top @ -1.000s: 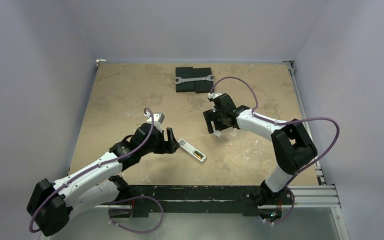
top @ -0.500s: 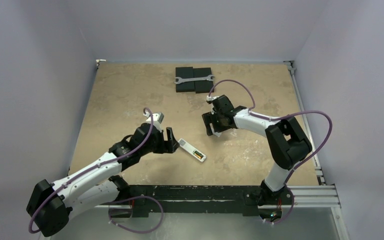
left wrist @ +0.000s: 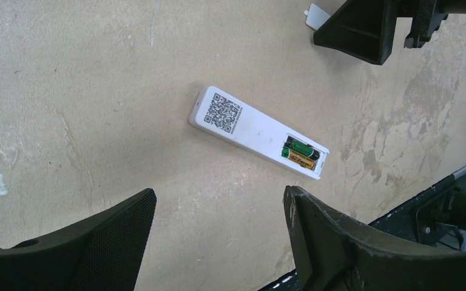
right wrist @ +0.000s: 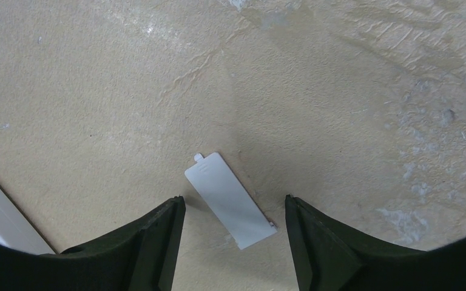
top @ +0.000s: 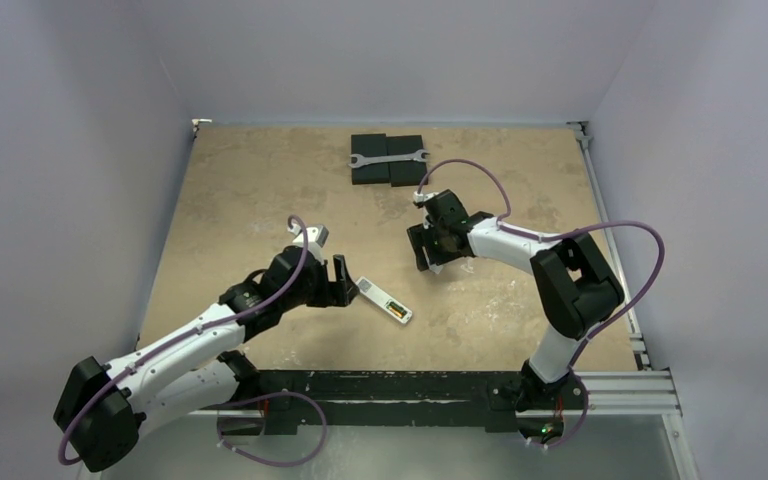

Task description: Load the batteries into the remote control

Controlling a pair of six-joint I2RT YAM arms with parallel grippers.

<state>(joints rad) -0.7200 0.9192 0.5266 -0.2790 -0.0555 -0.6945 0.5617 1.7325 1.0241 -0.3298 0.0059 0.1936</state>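
Observation:
The white remote control (left wrist: 255, 131) lies face down on the table, a QR label on its back; it also shows in the top view (top: 383, 300). Its compartment is uncovered and holds the two batteries (left wrist: 299, 154), dark green beside gold. My left gripper (left wrist: 218, 206) is open and empty, just left of the remote (top: 340, 283). My right gripper (right wrist: 235, 209) is open, low over the small white flat cover piece (right wrist: 230, 200), which lies between its fingers on the table. In the top view this gripper (top: 426, 250) is up and right of the remote.
Black flat blocks (top: 388, 160) with a silver wrench (top: 388, 157) across them lie at the table's back. A black rail (top: 410, 385) runs along the near edge. The right arm's fingers show at the top of the left wrist view (left wrist: 364, 27).
My right gripper has shifted slightly over the cover piece and its arm has changed pose. The left arm and the remote have not moved.

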